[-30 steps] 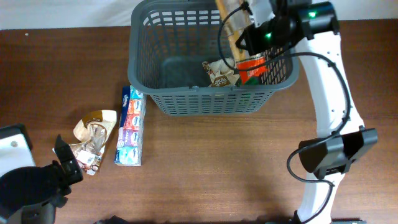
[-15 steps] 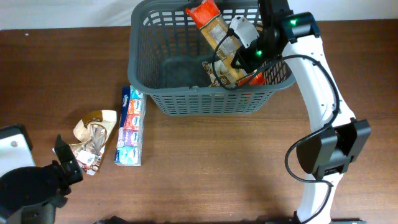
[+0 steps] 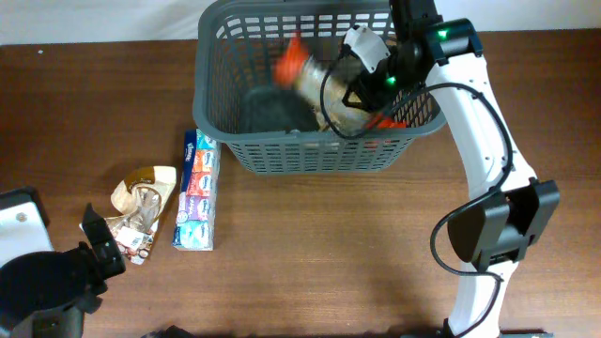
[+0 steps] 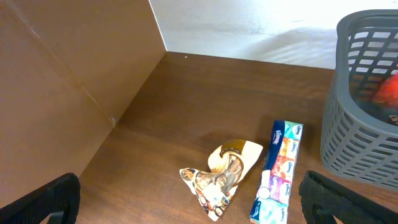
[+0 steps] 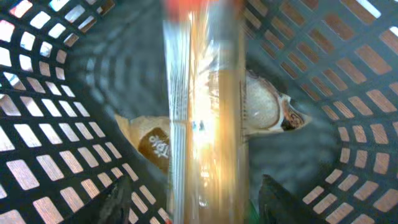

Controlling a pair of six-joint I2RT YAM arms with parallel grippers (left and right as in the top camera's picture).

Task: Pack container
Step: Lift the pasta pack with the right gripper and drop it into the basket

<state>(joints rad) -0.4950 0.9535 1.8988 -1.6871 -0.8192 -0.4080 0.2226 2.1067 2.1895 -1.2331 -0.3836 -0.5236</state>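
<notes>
Inside container (image 3: 310, 155), long packet (image 3: 305, 71), brown bag (image 5: 151, 147)

A tissue pack (image 3: 197, 191) lies just beside a crumpled snack packet (image 3: 143, 207) on the wooden table (image 3: 329, 253).

The right gripper (image 5: 196, 202) looks down into the container (image 5: 50, 155), whose dark grey lattice walls rise on the left and right around a solid base. Its two dark fingers (image 5: 121, 202) stand apart at the near edge. A long clear packet (image 5: 205, 124) of golden-brown contents, red at its far end and blurred, runs between them without clearly touching either. Under it on the base lies a crumpled tan-and-brown bag, its two ends showing to the left and right.
</notes>
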